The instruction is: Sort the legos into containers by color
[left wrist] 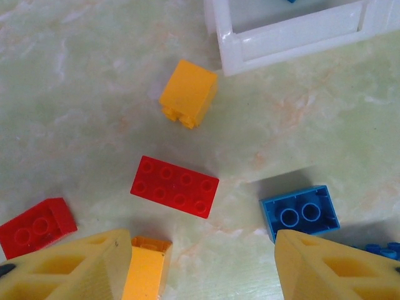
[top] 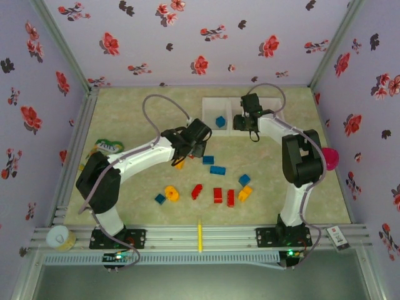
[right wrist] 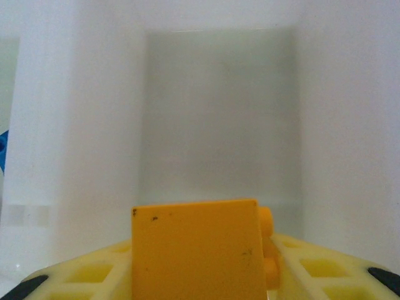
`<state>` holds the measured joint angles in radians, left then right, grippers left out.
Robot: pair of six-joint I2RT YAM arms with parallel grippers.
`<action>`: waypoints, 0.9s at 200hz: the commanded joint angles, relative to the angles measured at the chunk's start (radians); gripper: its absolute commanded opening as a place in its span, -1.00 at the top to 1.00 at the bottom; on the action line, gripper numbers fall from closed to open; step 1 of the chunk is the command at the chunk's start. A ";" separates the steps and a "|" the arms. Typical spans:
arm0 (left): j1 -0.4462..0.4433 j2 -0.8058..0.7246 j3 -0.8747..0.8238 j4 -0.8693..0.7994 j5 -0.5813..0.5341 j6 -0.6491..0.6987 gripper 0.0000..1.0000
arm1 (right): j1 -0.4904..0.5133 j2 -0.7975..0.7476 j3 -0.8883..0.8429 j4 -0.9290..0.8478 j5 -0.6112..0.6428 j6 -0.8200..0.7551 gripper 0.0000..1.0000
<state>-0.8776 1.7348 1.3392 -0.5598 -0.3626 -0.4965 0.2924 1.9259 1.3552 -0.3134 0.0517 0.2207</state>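
The right end effector grips an orange brick over a bin, while the left end effector hangs open near a red brick on the bench.

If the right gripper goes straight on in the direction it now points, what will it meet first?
The right gripper would likely meet the bare floor of the white bin; the orange brick between its fingers would touch first. Depth is hard to judge.
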 commanded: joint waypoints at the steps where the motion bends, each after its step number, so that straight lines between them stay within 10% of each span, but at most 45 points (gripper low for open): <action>1: -0.019 0.025 0.032 -0.034 0.016 -0.045 -0.27 | -0.007 -0.006 0.027 -0.020 0.001 0.012 0.01; 180: -0.076 0.244 0.196 -0.149 0.096 -0.230 -0.49 | 0.000 -0.438 -0.245 -0.069 -0.056 0.060 -0.03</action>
<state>-0.9474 1.9255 1.4685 -0.6422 -0.2764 -0.6693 0.2924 1.5520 1.1767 -0.3477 0.0212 0.2470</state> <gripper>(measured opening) 0.764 0.509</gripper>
